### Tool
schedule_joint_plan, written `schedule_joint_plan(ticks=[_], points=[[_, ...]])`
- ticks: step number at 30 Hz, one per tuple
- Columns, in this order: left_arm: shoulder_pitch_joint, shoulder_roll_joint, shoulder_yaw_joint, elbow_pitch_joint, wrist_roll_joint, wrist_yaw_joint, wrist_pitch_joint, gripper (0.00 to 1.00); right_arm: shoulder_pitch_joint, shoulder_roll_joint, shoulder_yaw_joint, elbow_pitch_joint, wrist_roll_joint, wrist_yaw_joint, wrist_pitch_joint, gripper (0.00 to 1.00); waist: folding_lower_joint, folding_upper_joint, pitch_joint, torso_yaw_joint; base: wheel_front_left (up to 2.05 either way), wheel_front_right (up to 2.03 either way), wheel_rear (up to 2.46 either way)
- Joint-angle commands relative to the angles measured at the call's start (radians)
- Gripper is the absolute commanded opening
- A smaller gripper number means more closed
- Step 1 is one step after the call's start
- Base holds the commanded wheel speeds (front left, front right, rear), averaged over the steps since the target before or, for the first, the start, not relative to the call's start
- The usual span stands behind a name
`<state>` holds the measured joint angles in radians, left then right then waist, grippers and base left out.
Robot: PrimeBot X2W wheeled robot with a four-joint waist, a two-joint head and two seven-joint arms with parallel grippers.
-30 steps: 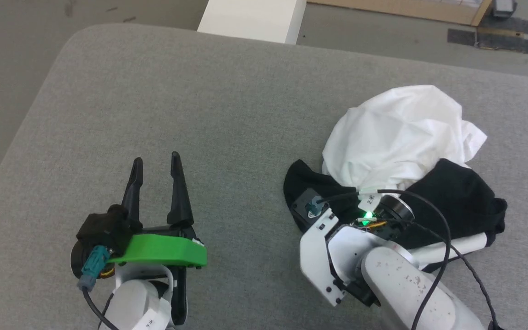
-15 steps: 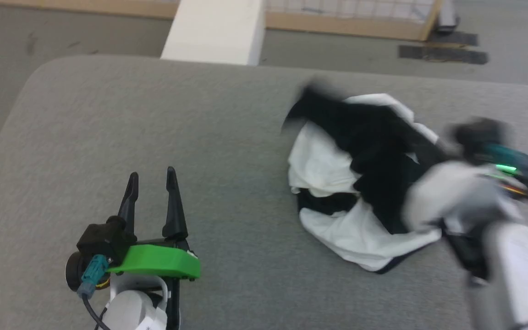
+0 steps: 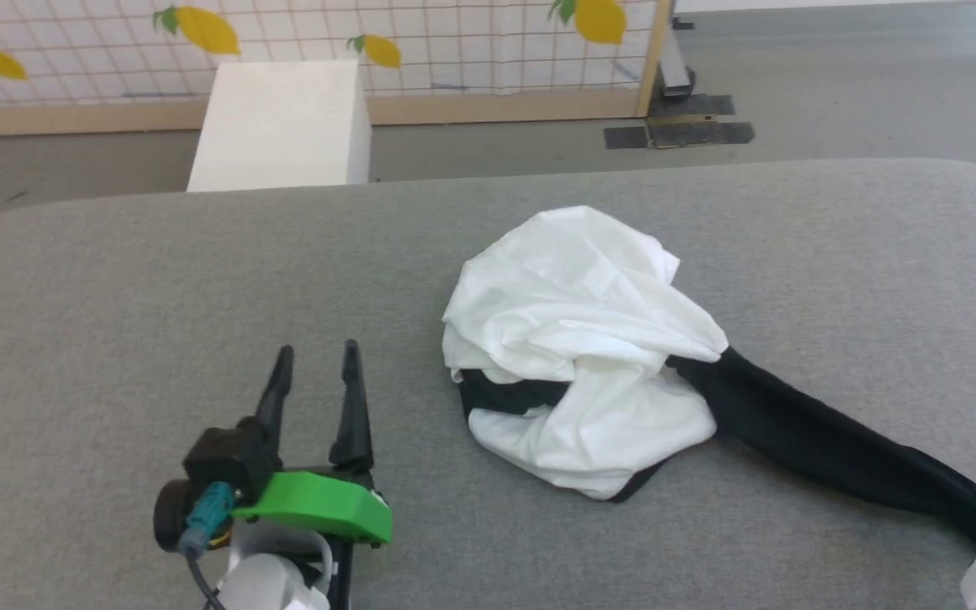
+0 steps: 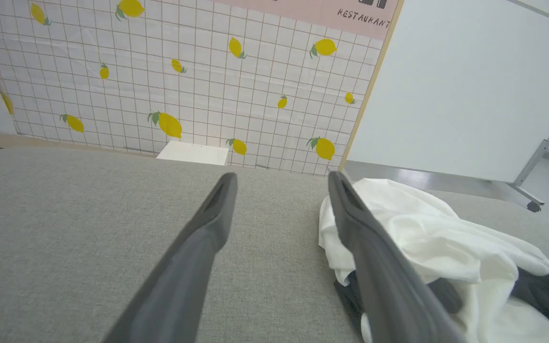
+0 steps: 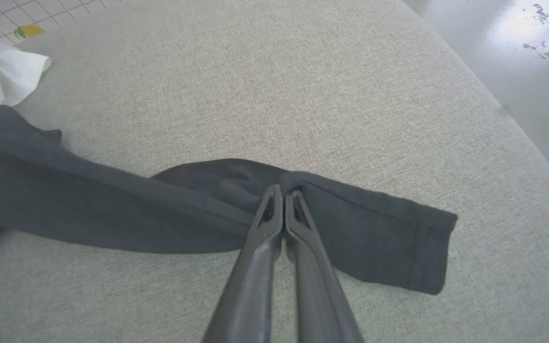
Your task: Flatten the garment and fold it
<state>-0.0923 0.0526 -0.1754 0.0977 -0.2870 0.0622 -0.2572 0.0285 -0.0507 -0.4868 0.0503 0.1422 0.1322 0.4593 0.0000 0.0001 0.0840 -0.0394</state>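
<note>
The garment (image 3: 577, 339) lies bunched in a white heap at the middle of the grey cushioned surface, and one black sleeve (image 3: 827, 449) stretches from it toward the lower right. My right gripper (image 5: 283, 191) is shut on that black sleeve (image 5: 112, 209) close to its cuff (image 5: 427, 252). The sleeve's outer end is held up off the surface. My left gripper (image 3: 317, 356) stands open to the left of the heap, fingers apart with nothing between them. In the left wrist view the white cloth (image 4: 422, 238) sits just right of the left gripper (image 4: 281, 178).
A white box (image 3: 280, 127) stands on the floor beyond the surface's far edge. Behind it is a tiled wall panel with lemon pictures (image 3: 386, 34). The surface's rounded right corner (image 5: 503, 114) drops to a shiny floor. Bare grey fabric (image 3: 115, 296) lies left of the heap.
The head camera has tilted up and turned. My right gripper pulled a black sleeve out of the heap toward the lower right, and the heap rolled over with the white side up.
</note>
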Motion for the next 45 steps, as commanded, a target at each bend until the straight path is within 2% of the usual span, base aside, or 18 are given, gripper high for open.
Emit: schedule_joint_plan(ticks=[1,5,9,10,12,20,25,26,27,32,37,41,45], points=[[0.014,-0.002,-0.008,0.014,0.002,-0.007,-0.005,1.00,-0.001,0.000,0.009,-0.001,0.016,-0.002,-0.018,1.00,0.0000,-0.0001,-0.013,-0.020,0.00,0.00,0.00],[0.005,-0.002,-0.060,0.067,-0.005,-0.023,-0.005,1.00,-0.011,0.000,0.056,-0.020,0.045,-0.002,-0.103,1.00,0.0000,-0.0001,-0.017,-0.039,0.00,0.00,0.00],[-0.031,-0.002,-0.126,0.155,-0.027,-0.030,0.021,1.00,-0.018,0.000,0.135,-0.066,0.043,-0.002,-0.236,1.00,0.0000,-0.0001,-0.014,-0.058,0.00,0.00,0.00],[-0.082,-0.002,-0.179,0.227,-0.045,-0.025,0.089,1.00,-0.011,0.000,0.206,-0.090,0.045,-0.002,-0.325,1.00,0.0000,-0.0001,-0.006,-0.074,0.00,0.00,0.00],[-0.122,-0.002,-0.211,0.265,-0.059,-0.017,0.136,1.00,-0.011,0.000,0.236,-0.091,0.049,-0.002,-0.360,1.00,0.0000,-0.0001,0.003,-0.085,0.00,0.00,0.00],[-0.283,-0.002,-0.283,0.424,-0.105,0.050,0.378,1.00,-0.021,0.000,0.337,-0.082,0.067,-0.002,-0.397,1.00,0.0000,-0.0001,0.052,-0.128,0.00,0.00,0.00],[-0.349,-0.002,-0.286,0.461,-0.126,0.077,0.455,1.00,-0.032,0.000,0.365,-0.071,0.075,-0.002,-0.405,1.00,0.0000,-0.0001,0.071,-0.139,0.00,0.00,0.00],[-0.356,-0.002,-0.283,0.461,-0.128,0.075,0.451,0.27,-0.033,0.000,0.368,-0.069,0.077,-0.002,-0.407,1.00,0.0000,-0.0001,0.072,-0.139,0.00,0.00,0.00],[-0.361,-0.002,-0.282,0.459,-0.129,0.073,0.441,0.00,-0.034,0.000,0.372,-0.066,0.078,-0.002,-0.407,1.00,0.0000,-0.0001,0.072,-0.137,0.00,0.00,0.00],[-0.349,0.001,-0.237,0.408,-0.158,0.075,0.326,0.00,-0.035,0.000,0.374,-0.061,0.081,-0.002,-0.415,1.00,0.0000,-0.0001,0.058,-0.105,0.00,0.00,0.00],[-0.282,0.027,-0.174,0.281,-0.193,0.082,0.214,0.00,-0.029,0.000,0.366,-0.065,0.075,-0.002,-0.411,1.00,0.0000,-0.0001,0.030,-0.036,0.00,0.00,0.00],[-0.191,0.079,-0.114,0.139,-0.214,0.125,0.209,0.00,-0.022,0.000,0.366,-0.069,0.073,-0.002,-0.403,1.00,0.0000,-0.0001,0.009,0.024,0.00,0.00,0.00],[-0.073,0.149,-0.065,0.013,-0.225,0.185,0.277,0.00,-0.017,0.000,0.373,-0.071,0.076,-0.002,-0.395,1.00,0.0000,-0.0001,0.002,0.075,0.00,0.00,0.00]])
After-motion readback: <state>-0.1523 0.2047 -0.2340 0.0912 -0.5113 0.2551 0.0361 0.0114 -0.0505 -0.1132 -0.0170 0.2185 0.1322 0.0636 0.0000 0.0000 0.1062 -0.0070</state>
